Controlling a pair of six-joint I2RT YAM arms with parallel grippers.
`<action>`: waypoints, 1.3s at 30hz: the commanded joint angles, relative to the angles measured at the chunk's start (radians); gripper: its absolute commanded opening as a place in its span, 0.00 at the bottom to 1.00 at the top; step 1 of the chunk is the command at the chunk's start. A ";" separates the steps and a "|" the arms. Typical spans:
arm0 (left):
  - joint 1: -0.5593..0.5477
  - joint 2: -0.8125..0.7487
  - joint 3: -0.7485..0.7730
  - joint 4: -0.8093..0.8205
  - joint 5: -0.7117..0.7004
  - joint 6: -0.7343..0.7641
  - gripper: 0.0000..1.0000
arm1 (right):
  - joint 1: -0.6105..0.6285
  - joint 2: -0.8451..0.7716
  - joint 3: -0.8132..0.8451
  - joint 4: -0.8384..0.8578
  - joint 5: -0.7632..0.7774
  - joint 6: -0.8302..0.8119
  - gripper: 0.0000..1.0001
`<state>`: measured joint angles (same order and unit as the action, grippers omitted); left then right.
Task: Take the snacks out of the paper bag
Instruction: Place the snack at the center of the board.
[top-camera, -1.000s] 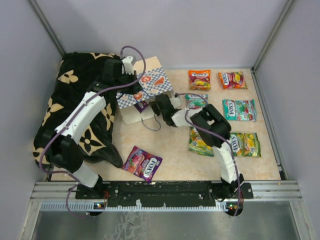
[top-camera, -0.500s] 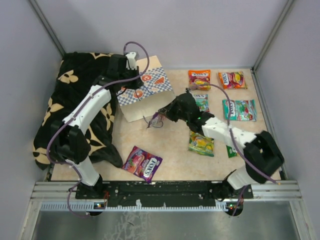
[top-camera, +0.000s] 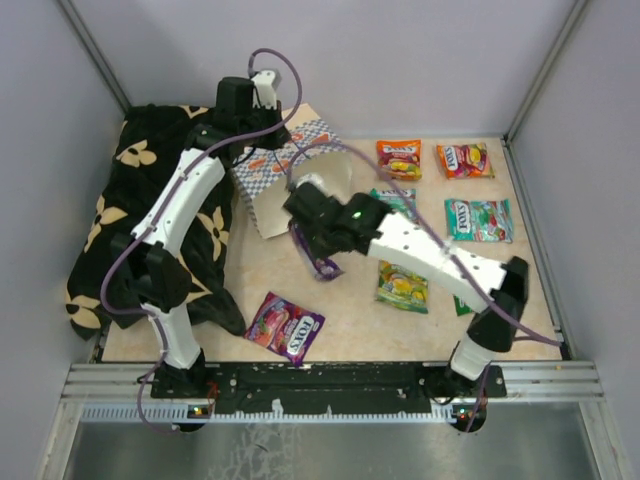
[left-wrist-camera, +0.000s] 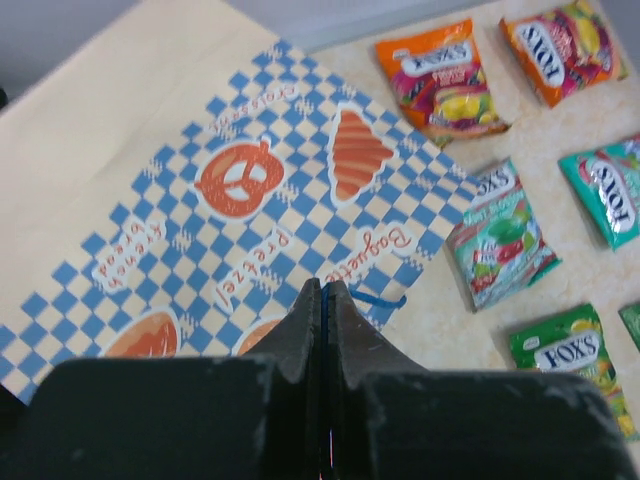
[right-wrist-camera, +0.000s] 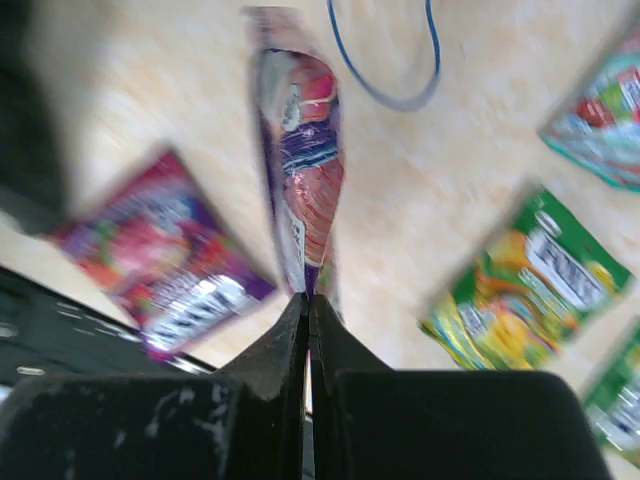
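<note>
Two closed claws, right gripper (right-wrist-camera: 308, 298) pinching purple packet (right-wrist-camera: 305, 170), plainest at wrist, left gripper (left-wrist-camera: 322, 290) maybe nipping paper bag (left-wrist-camera: 150, 130)

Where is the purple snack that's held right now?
Top view, centre-left: the purple snack hangs pinched in the right end effector, just in front of the paper bag, with the other purple packet lying nearer the arm bases.

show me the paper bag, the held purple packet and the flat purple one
paper bag (left-wrist-camera: 245, 180), left wrist view, pretzel motif on checkered band
held purple packet (right-wrist-camera: 300, 160), right wrist view, its middle
flat purple packet (top-camera: 285, 327), top view, middle of its face
</note>
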<state>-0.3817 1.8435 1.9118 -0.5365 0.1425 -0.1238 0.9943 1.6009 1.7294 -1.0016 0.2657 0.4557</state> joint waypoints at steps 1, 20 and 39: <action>0.003 0.078 0.202 -0.098 -0.011 0.045 0.00 | 0.128 0.146 0.030 -0.300 0.350 -0.091 0.00; 0.014 0.083 0.260 -0.020 -0.014 0.126 0.00 | 0.465 0.132 -0.327 0.271 0.404 -0.083 0.36; 0.015 -0.111 0.151 0.266 0.063 0.265 0.00 | -0.333 -0.323 -0.360 0.594 -0.113 -0.113 0.98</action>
<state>-0.3721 1.7897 2.0823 -0.3862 0.1818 0.0689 0.7353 1.1213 1.2514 -0.3767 0.2386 0.4038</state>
